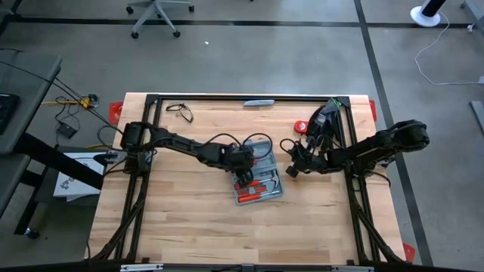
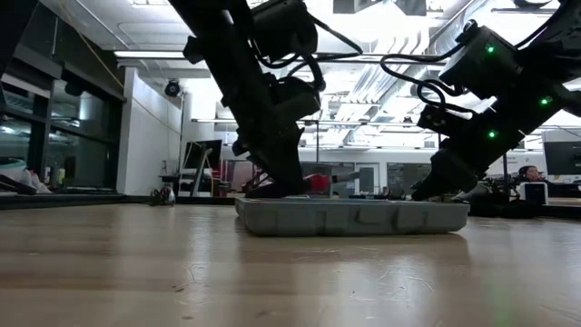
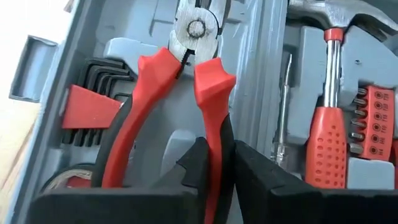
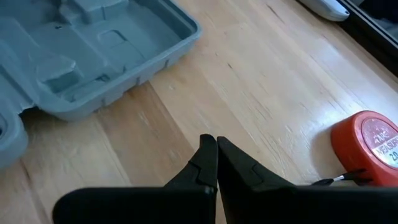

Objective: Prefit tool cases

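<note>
The blue-grey tool case (image 1: 258, 172) lies open on the table's middle, seen as a low tray (image 2: 354, 216) in the low view. Its moulded inside holds a red-handled hammer (image 3: 328, 134), a red bit holder (image 3: 375, 121) and hex keys (image 3: 93, 93). Red-and-black pliers (image 3: 186, 81) lie in it. My left gripper (image 3: 219, 171) reaches down into the case, slightly open at the pliers. My right gripper (image 4: 216, 152) hovers shut over bare wood to the right of the case, holding nothing. My left gripper has its two fingers parted at one handle of the pliers (image 3: 217, 134), partway down the handle. The fingers slant down from above and lie roughly along the handle. The pliers lie in the case's moulded tray, with their jaws (image 3: 196, 28) pointing away from the fingers.
An orange tape measure (image 4: 368, 144) lies on the wood close to my right gripper. At the far edge lie a pair of glasses (image 1: 179, 111) and a slim grey-blue bar (image 1: 259, 102). Red clamps (image 1: 115, 112) sit at the table's corners. The near half is bare wood.
</note>
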Controlling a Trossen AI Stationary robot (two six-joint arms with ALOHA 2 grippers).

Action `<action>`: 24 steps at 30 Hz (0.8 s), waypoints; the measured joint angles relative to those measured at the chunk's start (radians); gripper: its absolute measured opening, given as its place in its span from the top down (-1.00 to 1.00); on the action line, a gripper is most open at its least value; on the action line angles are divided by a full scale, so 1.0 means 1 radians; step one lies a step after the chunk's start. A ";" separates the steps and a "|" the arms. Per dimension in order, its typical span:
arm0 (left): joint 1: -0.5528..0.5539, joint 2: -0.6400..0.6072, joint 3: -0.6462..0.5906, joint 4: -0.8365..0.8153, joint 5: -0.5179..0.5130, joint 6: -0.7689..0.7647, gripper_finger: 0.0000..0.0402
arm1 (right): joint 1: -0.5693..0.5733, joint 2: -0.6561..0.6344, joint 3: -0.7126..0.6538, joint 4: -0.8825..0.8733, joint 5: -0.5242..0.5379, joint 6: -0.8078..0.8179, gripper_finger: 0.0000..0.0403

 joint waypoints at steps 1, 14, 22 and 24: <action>0.000 0.000 0.000 0.001 0.003 -0.001 0.67 | 0.000 0.000 0.000 0.000 0.000 0.000 1.00; -0.001 -0.025 0.000 0.012 -0.009 0.020 0.26 | 0.000 0.000 0.000 0.000 0.000 0.024 1.00; 0.015 -0.064 0.000 0.005 -0.172 0.072 0.45 | 0.000 -0.001 0.000 0.011 -0.003 0.032 1.00; 0.036 -0.051 -0.003 0.004 -0.172 0.087 0.60 | 0.000 -0.001 0.001 0.020 -0.004 0.032 1.00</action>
